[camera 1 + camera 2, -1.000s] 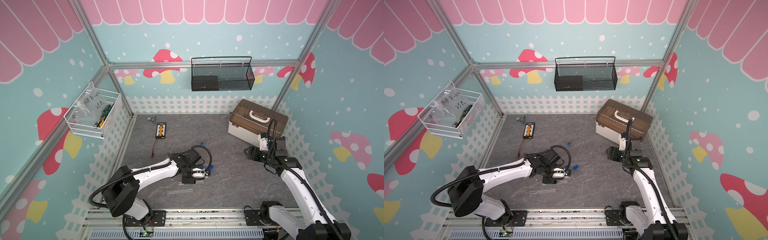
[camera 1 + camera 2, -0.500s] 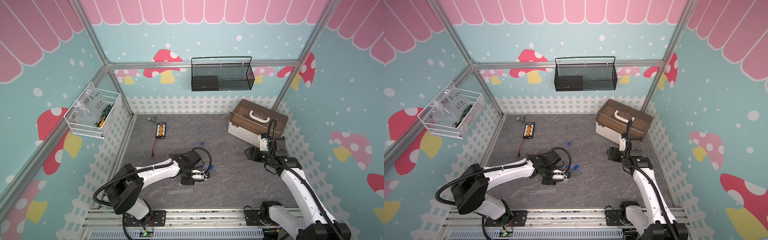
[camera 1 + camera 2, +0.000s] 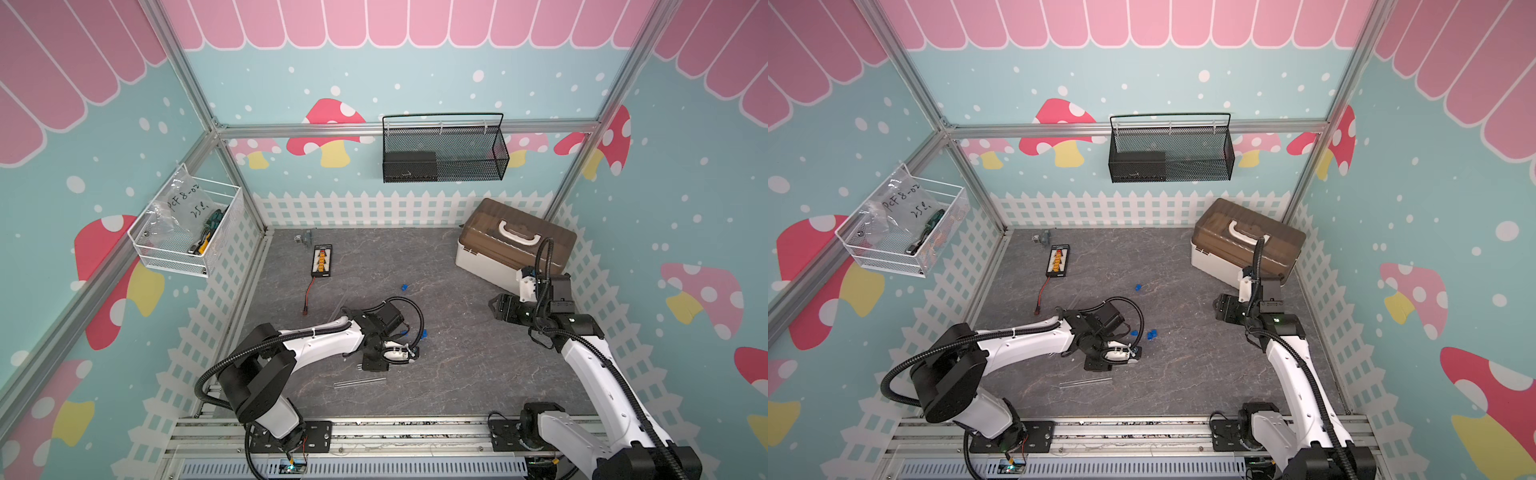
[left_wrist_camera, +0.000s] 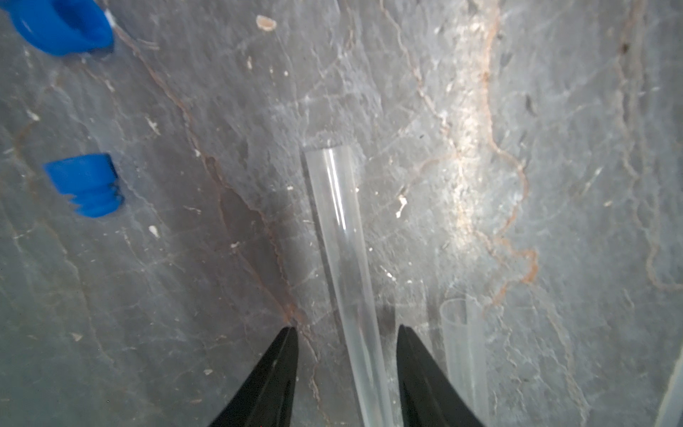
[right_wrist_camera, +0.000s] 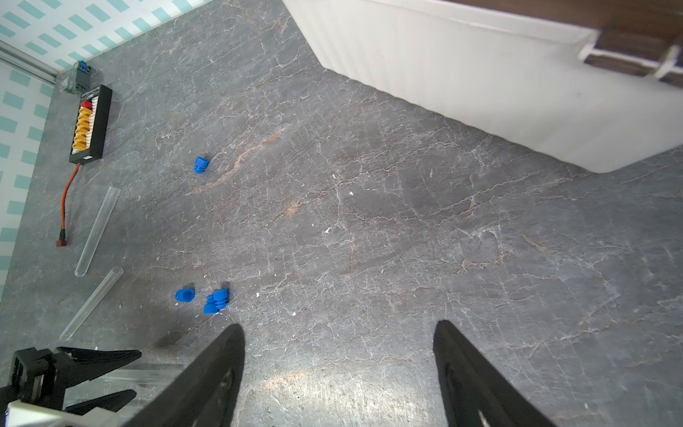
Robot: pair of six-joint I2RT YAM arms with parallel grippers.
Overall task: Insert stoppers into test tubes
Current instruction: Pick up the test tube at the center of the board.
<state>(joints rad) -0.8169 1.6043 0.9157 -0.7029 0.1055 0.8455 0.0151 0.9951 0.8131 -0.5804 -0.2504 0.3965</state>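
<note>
**Desk:** What is the left gripper (image 4: 346, 329) doing over the grey tabletop (image 4: 554, 148)?

**Photographer:** It is hanging low over the surface. Its two black fingers (image 4: 277, 369) are standing apart on either side of a clear test tube (image 4: 336, 207). The tube is lying flat and running out ahead of the tips, its open mouth at the far end. Grey is showing between each finger and the tube, so nothing is being pinched. A second tube (image 4: 462, 344) is lying just beside it, outside one finger.

**Desk:** And the stoppers?

**Photographer:** All are lying loose on the table. Two blue stoppers (image 4: 87, 183) are showing near the straddled tube in the left wrist view. In the right wrist view, three are sitting close together (image 5: 215, 301) just ahead of the left gripper, two of them touching. A fourth (image 5: 200, 164) is lying well apart, toward the charging board (image 5: 88, 125). Two further tubes (image 5: 98, 231) are lying between that board and the left gripper.

**Desk:** Where is the right gripper (image 5: 338, 329)?

**Photographer:** It is hovering over bare table near the brown-lidded case (image 3: 515, 237), fingers spread wide and holding nothing. In both top views, faint clear streaks (image 3: 359, 382) in front of the left arm (image 3: 320, 345) are probably more tubes, though they are barely showing against the grey
</note>
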